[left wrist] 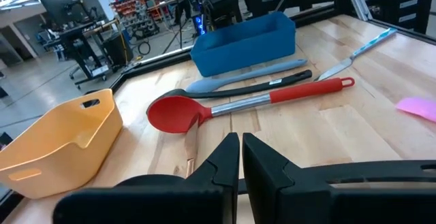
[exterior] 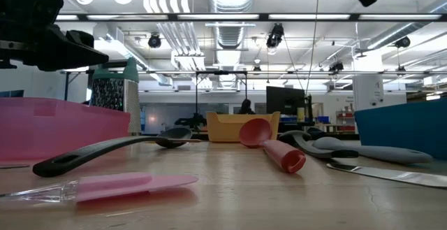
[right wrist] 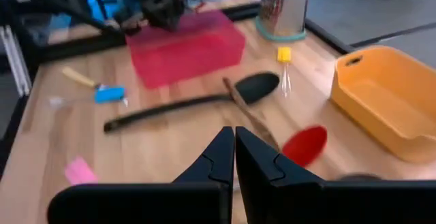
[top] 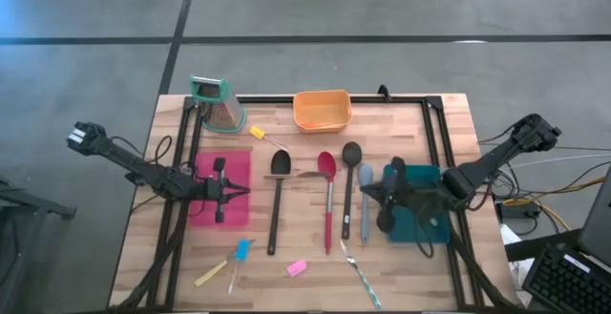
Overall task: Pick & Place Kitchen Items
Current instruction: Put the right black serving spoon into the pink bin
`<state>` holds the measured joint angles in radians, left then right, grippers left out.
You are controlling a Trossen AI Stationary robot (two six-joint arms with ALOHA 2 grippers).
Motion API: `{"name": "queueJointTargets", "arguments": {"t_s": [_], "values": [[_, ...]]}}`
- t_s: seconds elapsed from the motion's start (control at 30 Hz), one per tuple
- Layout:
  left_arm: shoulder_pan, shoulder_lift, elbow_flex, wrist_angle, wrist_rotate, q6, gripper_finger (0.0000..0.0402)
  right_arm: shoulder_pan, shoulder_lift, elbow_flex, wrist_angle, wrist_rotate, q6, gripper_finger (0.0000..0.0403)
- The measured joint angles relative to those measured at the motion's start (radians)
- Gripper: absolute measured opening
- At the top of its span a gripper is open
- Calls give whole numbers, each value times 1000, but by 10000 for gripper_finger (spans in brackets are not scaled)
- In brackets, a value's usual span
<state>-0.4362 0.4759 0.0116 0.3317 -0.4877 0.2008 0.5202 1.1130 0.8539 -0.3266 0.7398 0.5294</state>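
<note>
Long-handled spoons lie side by side mid-table: a black one (top: 278,199), a red one (top: 327,199), a dark one (top: 350,185) and a pale-blue one (top: 365,204). Near the front edge lie a blue tool (top: 242,250), a pink tool (top: 296,268), a yellow-handled tool (top: 212,274) and metal cutlery (top: 359,274). My left gripper (top: 244,192) hovers shut and empty over the pink bin (top: 205,209). My right gripper (top: 368,192) hangs shut and empty above the pale-blue spoon, beside the blue bin (top: 430,226).
A green-topped metal grater (top: 218,104) and an orange tub (top: 322,110) stand at the far edge, with a yellow-tipped tool (top: 258,134) beside the grater. A black frame (top: 434,114) runs along the table's sides. Bare wood shows between the spoons and the front edge.
</note>
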Motion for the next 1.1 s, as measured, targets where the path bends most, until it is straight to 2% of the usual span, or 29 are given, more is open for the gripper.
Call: {"name": "queueJointTargets", "arguments": {"t_s": [0.2,0.43,0.77,0.97,1.1], "values": [[0,0,0,-3,0,0,23,-125,13,2,9,28,7,8],[0,0,0,-4,0,1,23,-265,71,26,8,-34,56,21],[0,0,0,-10,0,1,23,-369,163,40,-22,-46,216,124],[0,0,0,-12,0,1,23,-435,256,40,-35,-119,309,183],[0,0,0,-12,0,1,23,-477,320,40,-73,-179,417,199]]}}
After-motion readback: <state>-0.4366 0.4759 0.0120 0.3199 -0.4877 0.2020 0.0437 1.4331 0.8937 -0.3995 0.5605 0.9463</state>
